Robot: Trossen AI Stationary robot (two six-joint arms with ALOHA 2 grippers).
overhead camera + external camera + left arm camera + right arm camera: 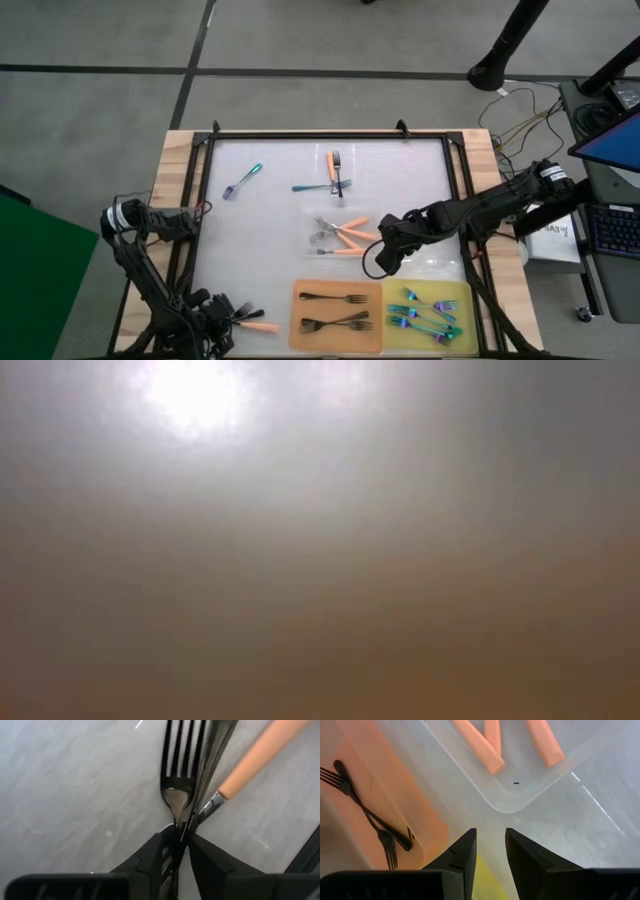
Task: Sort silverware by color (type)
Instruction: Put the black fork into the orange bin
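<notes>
- The left claw (pixel 228 313) sits low at the near-left corner of the white surface (pixel 270 215); its dark fingers (pixel 150 862) are pinched nearly together on the neck of an all-black metal fork (pixel 179 775), with an orange-handled silver fork (pixel 258 325) lying crossed against it.
- An iridescent blue-teal fork (pixel 243 180) lies alone toward the far left of the surface.
- Farther right, another iridescent fork (pixel 312 186) lies touching an orange-handled fork (pixel 334 166).
- A clear plastic tray (pixel 320 222) mid-surface holds several orange-handled forks (pixel 345 235).
- A square orange tray (pixel 337 316) at the near edge carries black forks (pixel 335 310).
- The right claw (pixel 378 262) hangs just beside the clear tray's near-right corner, fingers (pixel 462 855) a little apart and holding nothing.
- A square yellow tray (pixel 432 318) beside the orange one carries iridescent forks (pixel 425 315).
- The low view is a blur; nothing can be told from it.
</notes>
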